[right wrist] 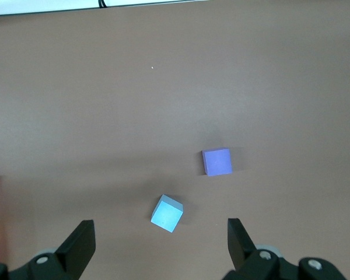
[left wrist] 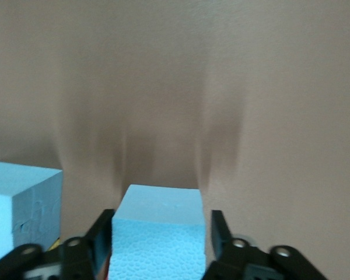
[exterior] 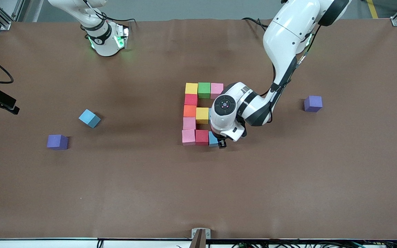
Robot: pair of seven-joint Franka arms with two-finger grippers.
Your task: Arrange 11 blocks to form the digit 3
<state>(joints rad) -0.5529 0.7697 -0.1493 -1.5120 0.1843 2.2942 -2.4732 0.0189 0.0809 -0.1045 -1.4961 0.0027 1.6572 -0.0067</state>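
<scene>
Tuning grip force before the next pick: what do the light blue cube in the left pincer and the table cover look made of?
The light blue cube looks like foam, probably polystyrene: its face shows a fine beaded, pebbled grain, matte with no shine. The left pincer has its fingers standing beside the cube's sides. The table cover looks like matte brown fabric or felt, though that stays a guess: even, dull, no reflections.

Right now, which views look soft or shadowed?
Left wrist view: sharp, soft streaky shadows on the table, light blue block between the left hand's fingers. Right wrist view: sharp, soft shadows beside the loose cubes. Front view: evenly lit, in focus.
</scene>
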